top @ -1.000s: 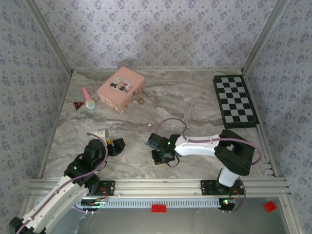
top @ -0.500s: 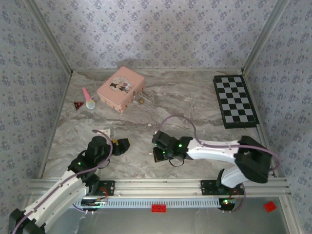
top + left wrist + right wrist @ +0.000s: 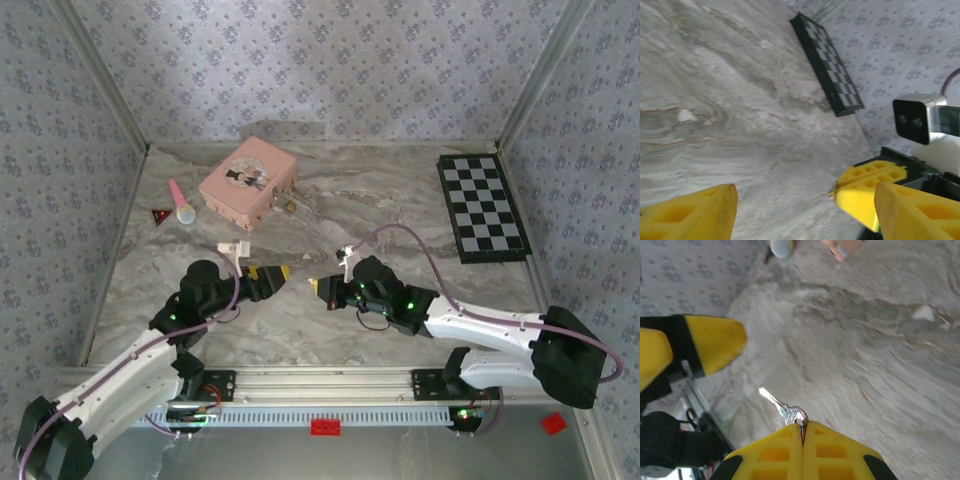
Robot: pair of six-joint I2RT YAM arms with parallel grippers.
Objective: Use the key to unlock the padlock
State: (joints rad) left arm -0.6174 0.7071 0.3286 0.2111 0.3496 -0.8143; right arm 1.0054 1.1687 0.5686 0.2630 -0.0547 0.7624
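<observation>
My right gripper (image 3: 322,287) is shut on the bow of a small silver key (image 3: 782,407), which sticks out past its yellow fingertips (image 3: 775,452) toward the left arm. The left gripper (image 3: 268,272) faces it from a short way off, open, with nothing between its fingers (image 3: 690,212). In the left wrist view the right gripper's yellow fingers (image 3: 870,195) sit close beside my own right finger, with the key's tip (image 3: 832,190) just peeking out. The padlock (image 3: 289,206), a tiny brass thing, lies on the table by the pink tin's right side, far from both grippers.
A pink rectangular tin (image 3: 248,180) stands at the back left. A pink toy microphone (image 3: 181,202) and a small red triangular piece (image 3: 159,215) lie left of it. A checkerboard (image 3: 482,207) lies at the back right. Patterned walls enclose the marble table.
The right gripper shut on the key at the table, lifted it and swung it to point left. The left gripper has moved right and up toward it, staying open.
</observation>
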